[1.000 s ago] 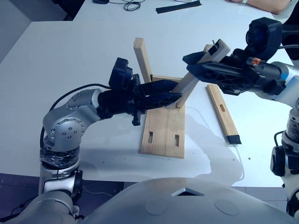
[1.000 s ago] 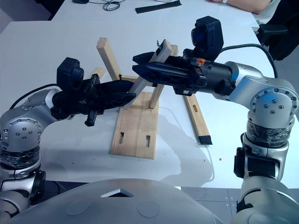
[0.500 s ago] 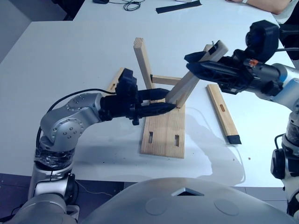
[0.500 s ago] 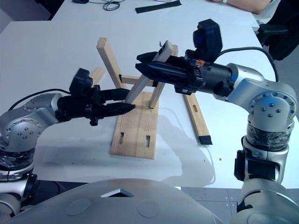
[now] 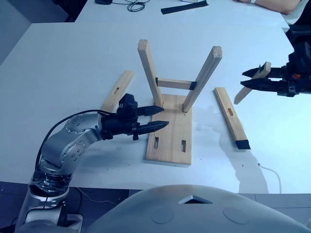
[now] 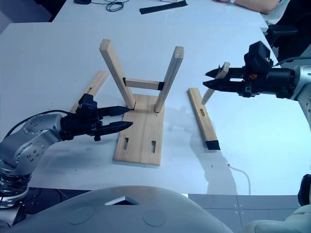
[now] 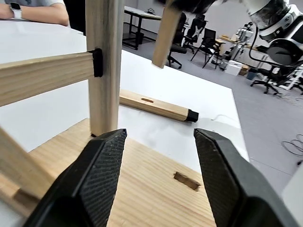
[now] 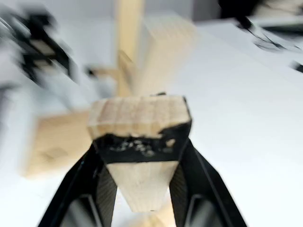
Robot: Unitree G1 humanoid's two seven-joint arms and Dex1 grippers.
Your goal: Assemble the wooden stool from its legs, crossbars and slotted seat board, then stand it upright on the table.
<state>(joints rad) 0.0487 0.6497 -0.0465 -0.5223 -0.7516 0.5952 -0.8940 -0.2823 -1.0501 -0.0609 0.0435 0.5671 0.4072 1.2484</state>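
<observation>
item 1, seat board [image 5: 171, 127]: one, lying flat on the white table [image 5: 73, 58], near its middle front. i count two open slots [image 5: 156, 142] at the board's near end.

item 2, legs: two, standing in the board's far end and leaning apart at the top. the first leg [image 5: 149, 73] is on the left, the second leg [image 5: 201, 77] on the right. one crossbar [image 5: 173, 83] joins them, with black marks at both ends.

item 3, loose sticks lying flat: two. the left stick [image 5: 117, 90] lies left of the board, apart from it. the slotted stick [image 5: 232, 116] lies right of the board, with a black tip at its near end.

item 4, held stick [image 5: 241, 94]: one, off the table and tilted. it is clamped in my right end effector [image 5: 244, 80], out beyond the slotted stick near the right edge.

item 5, left end effector [image 5: 164, 116]: fingers [image 7: 102, 175] spread apart, gripping nothing. it hovers low over the board's left edge, just beside the foot of the first leg. the leg frame stands between my two end effectors.

wood total: seven pieces.

surroundings: one black strip [image 5: 183, 7] and a tangle of cable [image 5: 133, 4] at the table's far edge. one thin white cord [image 5: 269, 171] lies on the table near the right front.
</observation>
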